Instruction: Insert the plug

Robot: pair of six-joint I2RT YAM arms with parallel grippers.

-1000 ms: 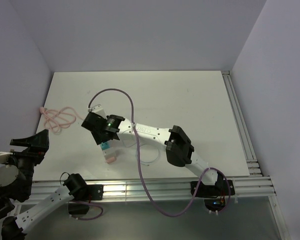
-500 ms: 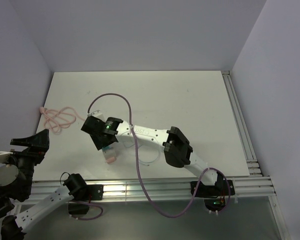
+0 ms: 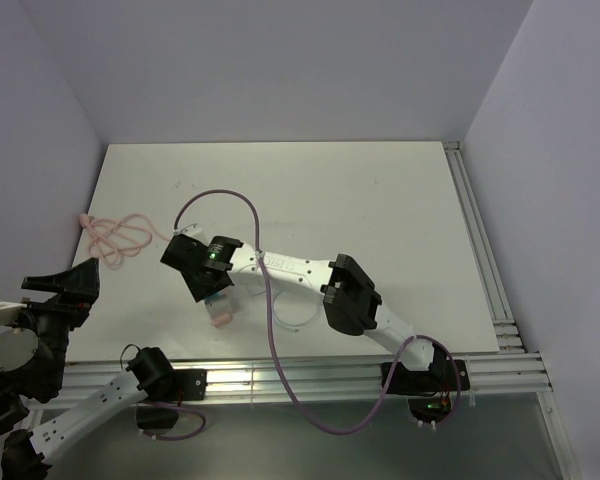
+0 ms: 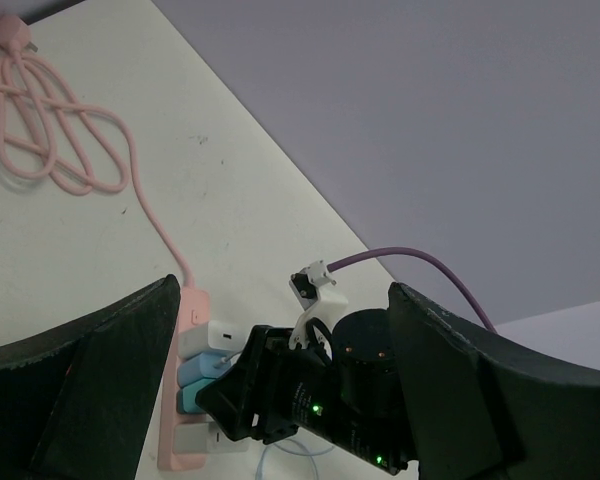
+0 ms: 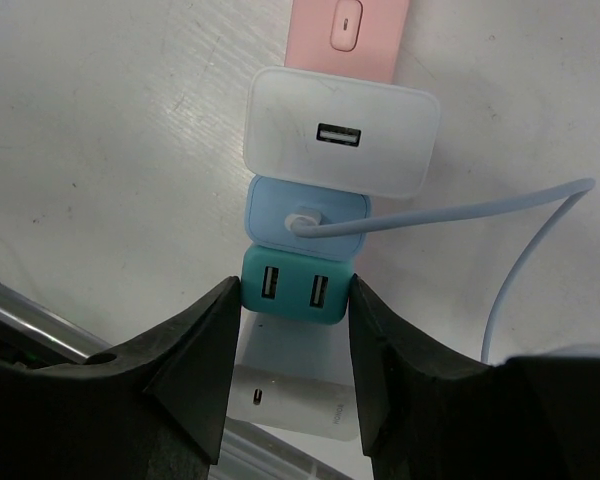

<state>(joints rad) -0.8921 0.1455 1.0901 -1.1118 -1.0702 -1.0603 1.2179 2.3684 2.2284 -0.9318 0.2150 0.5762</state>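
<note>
The pink socket strip lies on the white table and carries a row of adapters: a white one, a light blue one, a teal one and another white one. The pale plug sits in the light blue adapter's port, and its thin wire trails right. My right gripper is shut on the teal adapter, a finger pressed on each side. From above, the right gripper covers the strip. My left gripper hangs open and empty at the table's near left.
The strip's pink cord lies coiled at the table's left edge. A purple robot cable arcs over the right wrist. The thin wire loops near the right forearm. Metal rails run along the near edge and the right side.
The right gripper has shifted slightly toward the near edge over the strip, and its jaws have narrowed onto the teal adapter. The left arm has not moved.
</note>
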